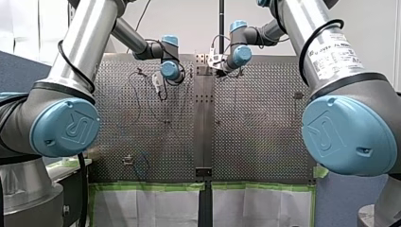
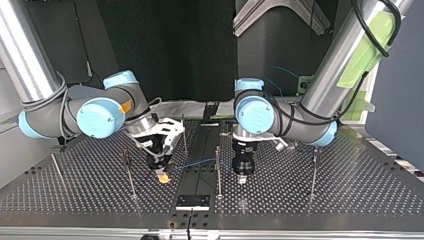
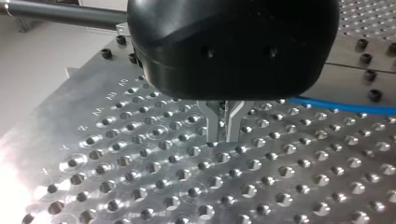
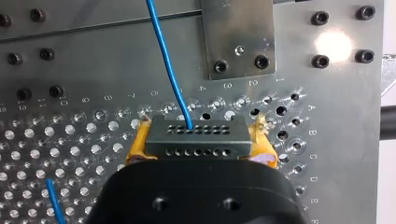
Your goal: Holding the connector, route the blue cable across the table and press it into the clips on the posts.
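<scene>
In the front view most of the table (image 1: 265,123) is in plain sight between the two large arm joints, but both tools are too small and far off to be read there. The clips on the posts cannot be made out in any view, and the far end of the cable (image 4: 170,60) is cut off in the right wrist view.

Two arms are seen. Five thin upright metal posts (image 2: 218,170) are counted in the top view, standing well apart on the table. One connector (image 4: 196,135) and one run of cable are seen, with another short stretch of it lying beside the right gripper (image 4: 198,150).

The connector is a grey rectangular block with two rows of small round holes. It is clamped between the two yellow pads (image 4: 137,142) of the right gripper, just above the table's perforated metal surface. The thin, smooth blue cable is plugged into its upper row and is led away past a flat plate (image 4: 238,37) fastened with two screws.

The left gripper (image 3: 224,125) has a rounded black body. Its two narrow metal fingers (image 3: 212,122) are drawn together on nothing, close to the table, with the cable lying beside it and apart from it
</scene>
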Action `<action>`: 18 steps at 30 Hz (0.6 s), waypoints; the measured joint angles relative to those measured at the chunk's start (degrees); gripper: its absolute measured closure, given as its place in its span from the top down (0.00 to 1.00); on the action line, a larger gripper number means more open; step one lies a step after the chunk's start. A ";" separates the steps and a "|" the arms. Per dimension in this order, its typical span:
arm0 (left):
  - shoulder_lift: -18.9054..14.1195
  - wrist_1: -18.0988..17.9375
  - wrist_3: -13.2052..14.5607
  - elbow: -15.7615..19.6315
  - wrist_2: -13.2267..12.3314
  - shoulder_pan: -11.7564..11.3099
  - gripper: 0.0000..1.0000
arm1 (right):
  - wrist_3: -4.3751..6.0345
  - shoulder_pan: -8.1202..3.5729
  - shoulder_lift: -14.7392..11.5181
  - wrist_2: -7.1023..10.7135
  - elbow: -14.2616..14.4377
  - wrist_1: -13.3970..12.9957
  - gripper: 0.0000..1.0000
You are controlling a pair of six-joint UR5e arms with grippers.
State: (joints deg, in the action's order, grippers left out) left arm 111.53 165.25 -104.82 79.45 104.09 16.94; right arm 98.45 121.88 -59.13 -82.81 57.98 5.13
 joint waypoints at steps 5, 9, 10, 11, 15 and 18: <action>0.00 2.03 0.25 -0.01 0.09 0.07 0.99 | 0.00 0.07 -0.12 0.01 -0.01 0.20 0.00; -0.06 4.23 0.62 -0.01 0.28 0.22 0.99 | 0.00 0.21 -0.24 0.01 -0.01 0.29 0.00; -0.13 4.72 0.66 0.02 0.44 0.26 0.99 | 0.00 0.26 -0.30 0.01 -0.01 0.30 0.00; -0.27 5.24 0.69 0.11 0.69 0.32 0.99 | 0.00 0.29 -0.36 0.01 -0.01 0.33 0.00; -1.90 7.73 0.69 1.41 1.64 0.70 0.99 | 0.00 0.32 -0.87 0.01 0.01 0.43 0.00; -3.32 9.13 0.60 2.72 1.75 1.09 0.99 | 0.10 0.33 -1.36 0.01 0.04 0.48 0.00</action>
State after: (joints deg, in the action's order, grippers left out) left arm 108.20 174.38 -104.22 82.17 105.84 18.03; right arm 98.55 122.21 -60.49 -82.80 58.03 5.62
